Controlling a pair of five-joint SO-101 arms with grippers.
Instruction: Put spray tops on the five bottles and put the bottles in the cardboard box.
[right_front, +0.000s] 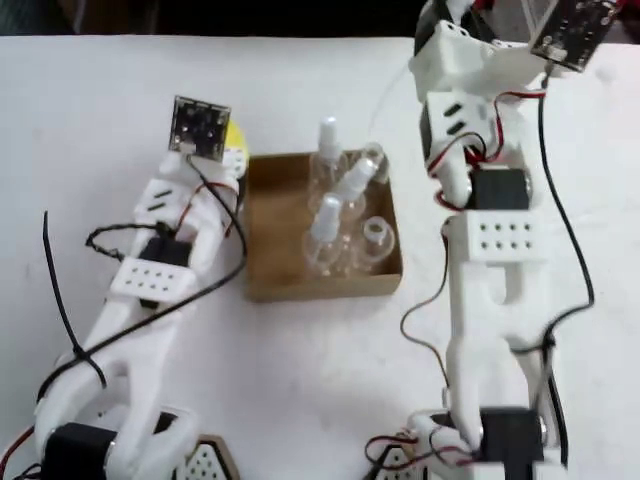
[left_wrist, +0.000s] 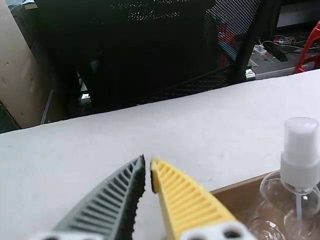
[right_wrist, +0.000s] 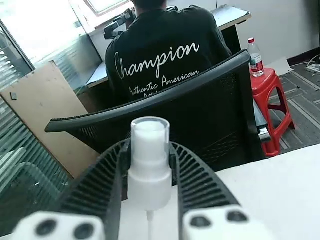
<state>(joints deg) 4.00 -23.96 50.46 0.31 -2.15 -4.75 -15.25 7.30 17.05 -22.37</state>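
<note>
The cardboard box (right_front: 265, 225) sits on the white table (right_front: 300, 380) between the two arms, with clear bottles (right_front: 325, 245) standing inside it. Three of them carry white spray tops. An open-necked bottle (right_front: 376, 240) stands in the box's corner nearest the right arm's base, and another bottle at the box's far corner on that same side is too blurred to tell whether it is capped. One capped bottle (left_wrist: 295, 200) shows just inside the box wall in the left wrist view. The left gripper (left_wrist: 148, 167) hangs just outside the box, off the far corner on the left arm's side. Its grey and yellow jaws are nearly closed, with a narrow gap at the tips and nothing between them. The right gripper (right_wrist: 148, 145) is well away from the box, beyond its far side. Its jaws are clamped narrowly around a loose spray top (right_wrist: 150, 137), held upright with its thin tube hanging below. A black mesh chair (right_wrist: 210, 105) stands beyond the table edge.
</note>
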